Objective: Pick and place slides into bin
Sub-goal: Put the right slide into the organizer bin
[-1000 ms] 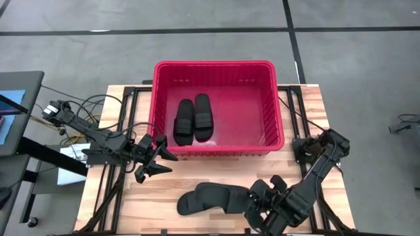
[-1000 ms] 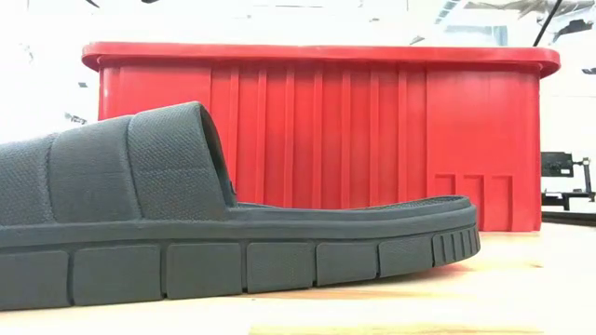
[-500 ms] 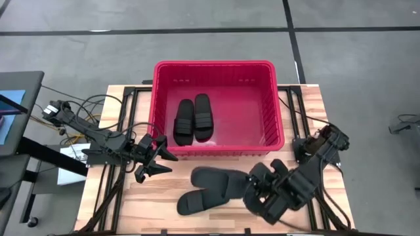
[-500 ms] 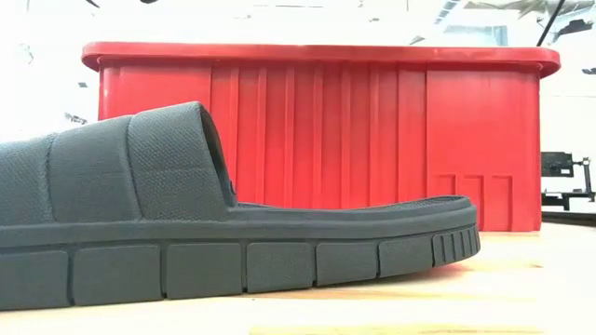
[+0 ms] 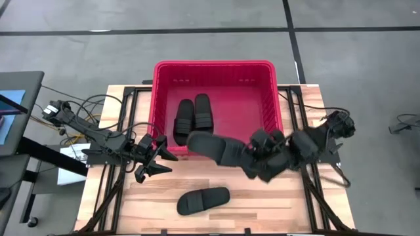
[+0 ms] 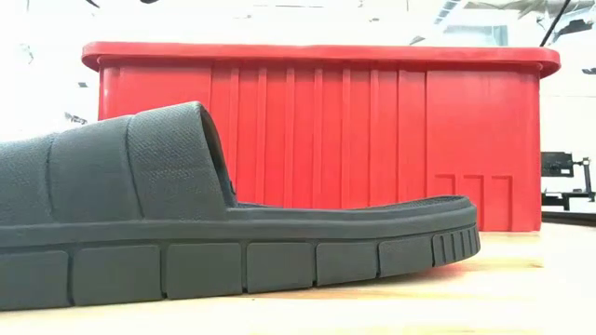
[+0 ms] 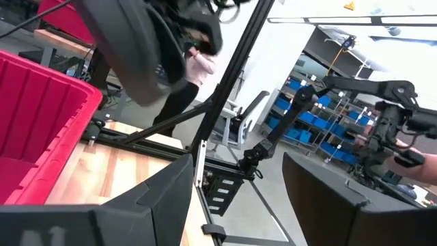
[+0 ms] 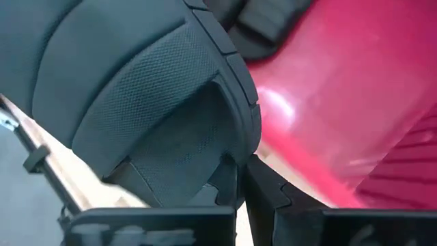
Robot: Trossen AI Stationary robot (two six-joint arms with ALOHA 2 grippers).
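Note:
The red bin stands at the table's far middle with two black slides lying flat inside. My right gripper is shut on a third slide, which is held in the air over the bin's near rim. The fourth slide lies sole-down on the table near the front edge; it fills the low view, in front of the bin. My left gripper is open and empty beside the bin's near left corner. My right gripper pinches the slide's sole edge between its two fingers, beside the wide strap, at the slide's right end. The fingers come steeply down from the table's right. The slide is lifted clear and reaches left from the gripper over the bin's near rim.
Bare wood lies between the bin and the slide on the table. Dark frame rails run along both table sides. In the left wrist view, the bin's corner and the held slide show beyond my open fingers.
My right gripper has lifted one slide off the table beside the other and carried it up and toward the far edge, from near the front edge to above the bin's near rim. The other slide has stayed on the table.

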